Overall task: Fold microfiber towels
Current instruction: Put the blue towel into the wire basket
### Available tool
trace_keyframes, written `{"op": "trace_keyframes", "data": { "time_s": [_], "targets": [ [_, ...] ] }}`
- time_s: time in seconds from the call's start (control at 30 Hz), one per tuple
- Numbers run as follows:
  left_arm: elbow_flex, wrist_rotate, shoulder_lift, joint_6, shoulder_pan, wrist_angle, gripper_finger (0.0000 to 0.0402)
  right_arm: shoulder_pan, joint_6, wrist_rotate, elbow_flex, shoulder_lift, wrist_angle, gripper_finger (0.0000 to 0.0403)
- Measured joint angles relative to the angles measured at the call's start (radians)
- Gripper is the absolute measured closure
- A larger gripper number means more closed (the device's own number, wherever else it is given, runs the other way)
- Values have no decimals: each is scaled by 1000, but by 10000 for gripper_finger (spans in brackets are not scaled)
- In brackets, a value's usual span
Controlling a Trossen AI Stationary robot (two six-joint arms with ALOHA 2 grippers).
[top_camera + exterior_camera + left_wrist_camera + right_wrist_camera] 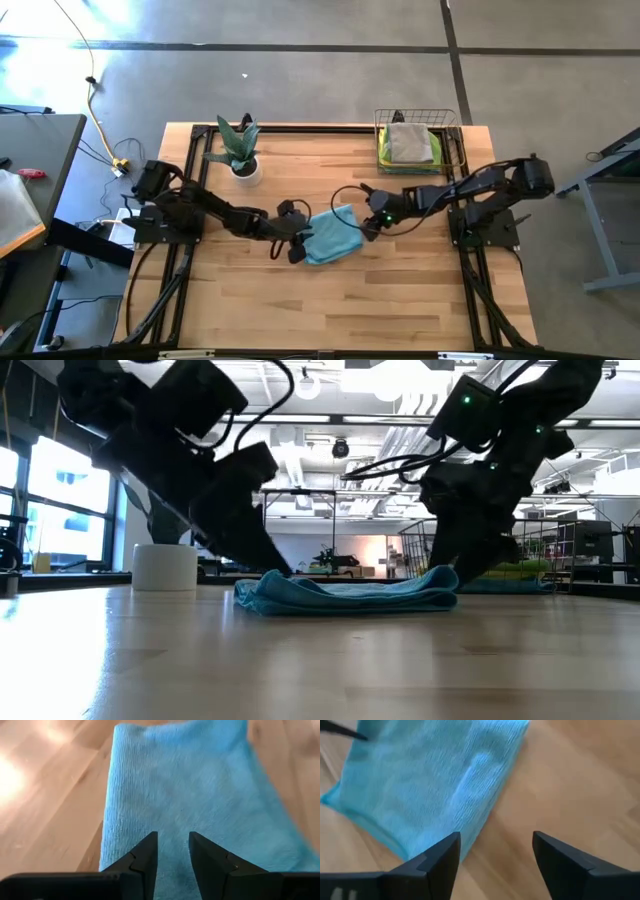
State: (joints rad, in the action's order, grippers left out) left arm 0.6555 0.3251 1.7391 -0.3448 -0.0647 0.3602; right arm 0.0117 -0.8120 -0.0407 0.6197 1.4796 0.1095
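A teal-blue microfiber towel [332,236] lies folded in several layers at the table's middle, flat on the wood; it also shows in the low view [350,592]. My left gripper [299,242] is at the towel's left end, its fingers a narrow gap apart over the cloth [172,851]. My right gripper [368,229] is wide open at the towel's right edge [495,851], one finger over that edge, the other over bare wood. A grey towel [409,140] lies on a lime green one [388,152] in the copper wire basket [455,140]. My left gripper comes slanting down from the table's left over the towel's left end [172,827]. Teal cloth shows unbroken in the gap between its fingers. Whether the fingertips touch the cloth, I cannot tell.
A potted plant [240,152] in a white pot stands at the far left. The wire basket stands at the far right corner. Bare wood lies along the table's near side [330,310].
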Motion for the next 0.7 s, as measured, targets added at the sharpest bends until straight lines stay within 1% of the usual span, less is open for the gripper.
{"op": "trace_keyframes", "data": {
  "time_s": [0.1, 0.23, 0.43, 0.57, 0.7],
  "targets": [
    [0, 0, 30, -1, 0, -1, 300, 18, -4, 4, 0, 5, -14, 151],
    [3, -25, 80, -44, -1, 16, 300, 30, -47, 2, 0, 42, -64, 144],
    [4, -15, 101, -86, -2, 30, 300, 30, -123, -74, 0, 135, -200, 144],
    [2, -14, 105, -45, -1, 62, 300, 27, -161, -109, 1, 178, -287, 144],
    [1, -9, 105, -29, -1, 71, 300, 22, -185, -149, 0, 192, -377, 144]
  ]
}}
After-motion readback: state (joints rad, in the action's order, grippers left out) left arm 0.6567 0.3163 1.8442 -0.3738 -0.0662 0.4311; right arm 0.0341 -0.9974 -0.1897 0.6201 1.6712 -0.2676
